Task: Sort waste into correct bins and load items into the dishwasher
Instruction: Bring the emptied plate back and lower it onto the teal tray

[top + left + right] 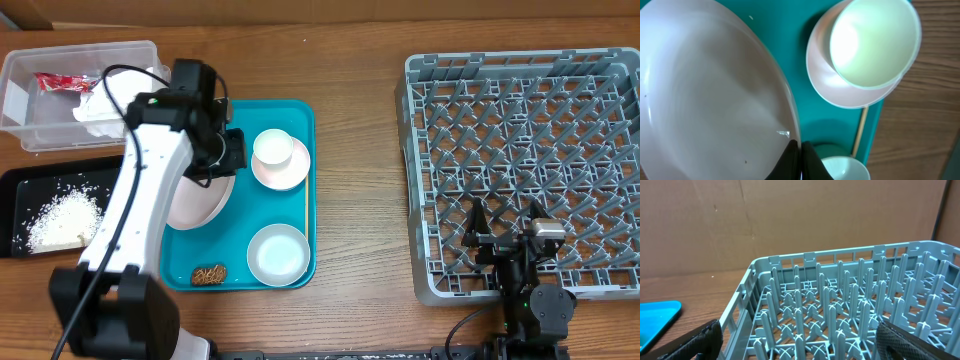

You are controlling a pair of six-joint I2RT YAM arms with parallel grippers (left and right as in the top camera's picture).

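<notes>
Pale-pink plate [705, 90] at the teal tray [790, 30]'s 9 o'clock, my left gripper [800, 160] pinched shut on its rim: I'd lower it onto the tray, then let go.

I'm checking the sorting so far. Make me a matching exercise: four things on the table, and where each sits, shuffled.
1 red wrapper
2 rice grains
3 brown lump
4 small cup

A on the pink saucer
B in the black tray
C in the clear tub
D on the teal tray

Pairs: 1-C, 2-B, 3-D, 4-A.
</notes>
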